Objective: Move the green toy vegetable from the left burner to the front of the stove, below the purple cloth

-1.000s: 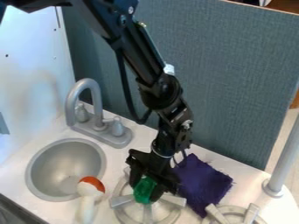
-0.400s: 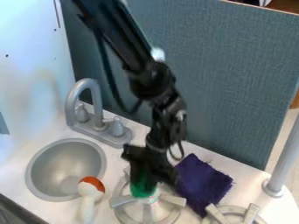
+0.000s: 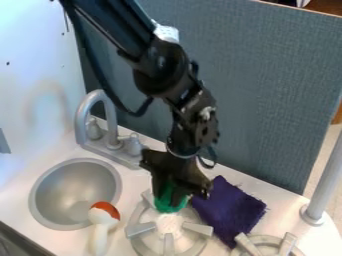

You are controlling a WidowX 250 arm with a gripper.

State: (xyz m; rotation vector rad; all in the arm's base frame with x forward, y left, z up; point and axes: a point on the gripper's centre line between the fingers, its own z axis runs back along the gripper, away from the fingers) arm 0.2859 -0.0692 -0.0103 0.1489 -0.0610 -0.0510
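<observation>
Green object [image 3: 169,202], held in jaws, above burner [image 3: 139,229]

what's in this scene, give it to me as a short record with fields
gripper: fingers closed around the green object, in front of the blue-grey panel
held: green object, partly hidden by the gripper
below: grey burner; contact with the green object unclear
beside: purple cloth, to the right in view
left: round grey sink, with grey faucet behind
sink edge: white-handled item with orange-red top
lower right: second burner
</observation>
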